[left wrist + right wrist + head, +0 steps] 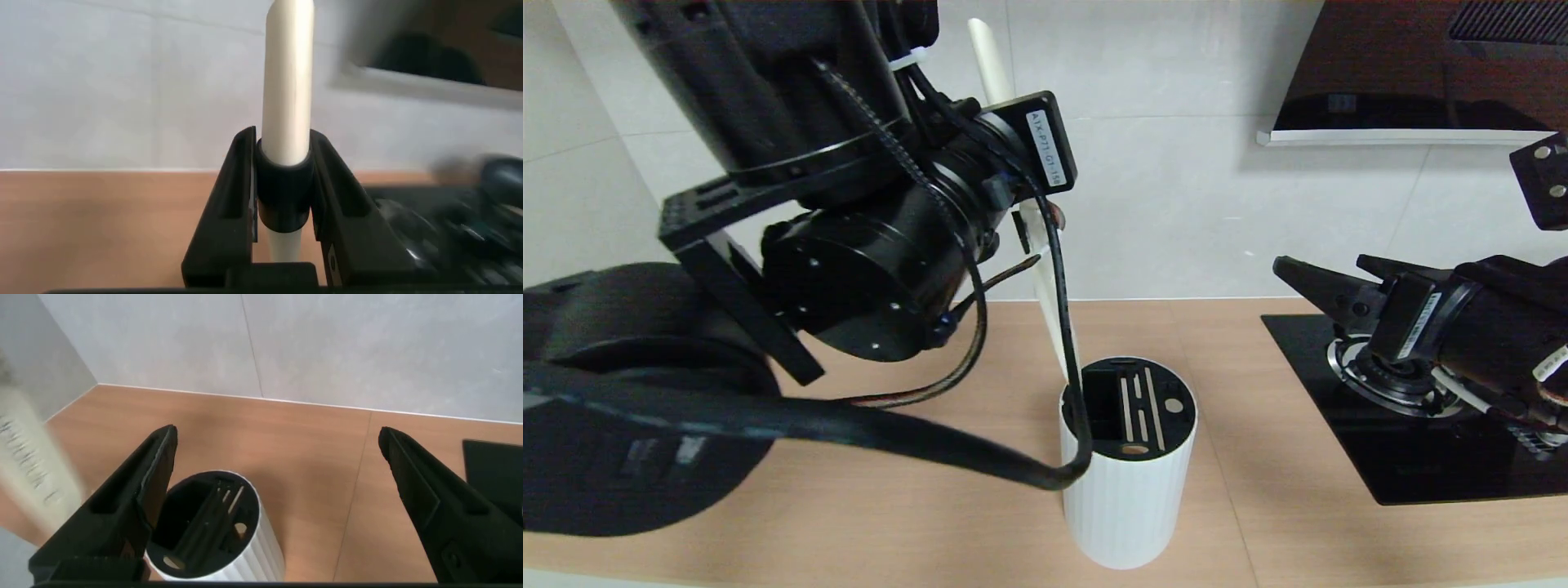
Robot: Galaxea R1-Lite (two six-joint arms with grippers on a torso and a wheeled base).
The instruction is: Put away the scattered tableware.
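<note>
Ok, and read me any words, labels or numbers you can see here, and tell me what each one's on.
Left-wrist sticker: print too small to read with certainty.
Right-arm sticker: too small to read.
Pale strip in the right wrist view: print blurred, unreadable.
White utensil holder: no text on it.

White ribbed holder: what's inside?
Black slotted insert; the cream utensil in the left gripper reaches its large opening. Tip hidden by a cable; interior below too dark to tell.
</note>
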